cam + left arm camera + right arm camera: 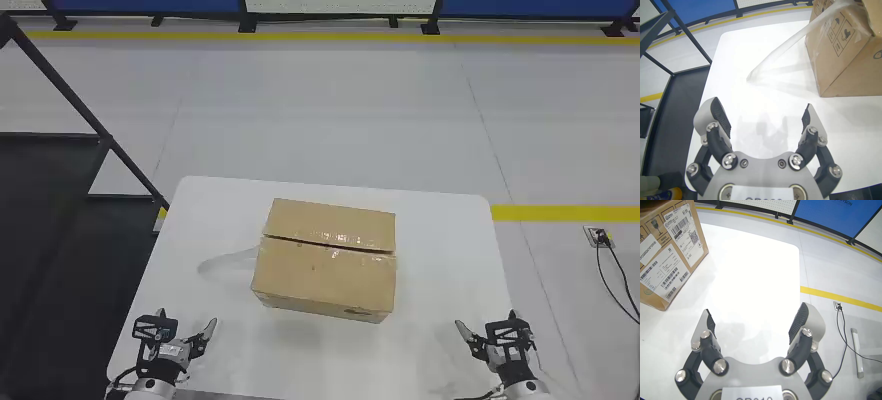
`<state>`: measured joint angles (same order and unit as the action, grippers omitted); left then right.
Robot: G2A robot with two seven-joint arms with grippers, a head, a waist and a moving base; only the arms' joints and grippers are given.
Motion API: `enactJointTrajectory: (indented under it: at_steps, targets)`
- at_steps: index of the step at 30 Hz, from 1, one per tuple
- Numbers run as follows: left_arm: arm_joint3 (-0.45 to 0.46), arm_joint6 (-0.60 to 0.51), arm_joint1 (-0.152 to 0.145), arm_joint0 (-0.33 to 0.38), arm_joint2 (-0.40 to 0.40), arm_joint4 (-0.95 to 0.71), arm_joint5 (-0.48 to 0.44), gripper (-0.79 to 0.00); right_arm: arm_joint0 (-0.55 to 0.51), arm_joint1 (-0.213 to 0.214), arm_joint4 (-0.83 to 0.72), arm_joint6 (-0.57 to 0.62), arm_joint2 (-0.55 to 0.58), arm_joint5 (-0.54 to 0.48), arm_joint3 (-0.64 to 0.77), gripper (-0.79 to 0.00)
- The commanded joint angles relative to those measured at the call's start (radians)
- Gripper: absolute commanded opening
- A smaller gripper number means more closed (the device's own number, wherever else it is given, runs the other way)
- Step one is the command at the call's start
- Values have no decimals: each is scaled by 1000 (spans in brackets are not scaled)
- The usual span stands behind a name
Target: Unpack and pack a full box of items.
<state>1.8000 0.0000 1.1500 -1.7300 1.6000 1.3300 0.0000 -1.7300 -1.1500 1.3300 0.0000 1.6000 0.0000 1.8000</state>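
A closed brown cardboard box (325, 258) sits at the middle of the white table (440, 300), its top flaps held by clear tape. A loose strip of clear tape (780, 51) trails from the box's left side onto the tabletop. The box (844, 47) shows printed handling symbols in the left wrist view and white shipping labels on the box (668, 256) in the right wrist view. My left gripper (176, 339) hovers open at the table's near left corner, nothing between its fingers. My right gripper (497, 340) hovers open at the near right corner, also holding nothing.
A dark rack with black metal bars (60, 200) stands left of the table. A black cable (846, 344) runs from a floor socket on the right. Yellow floor lines (565, 212) cross the grey floor.
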Motion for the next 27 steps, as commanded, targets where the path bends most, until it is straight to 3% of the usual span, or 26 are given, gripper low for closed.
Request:
enactJointTrajectory:
  at_steps: [1, 16, 27]
  targets:
    - [0, 0, 0, 0, 0, 0, 0, -1, 0, 0, 0, 0, 0, 0, 0, 0]
    - [0, 0, 0, 0, 0, 0, 0, 0, 0, 0, 0, 0, 0, 0, 0, 0]
    - [-35, 99, 4, 74, 24, -67, -52, 0, 62, 2, -123, 10, -21, -243, 100, 0]
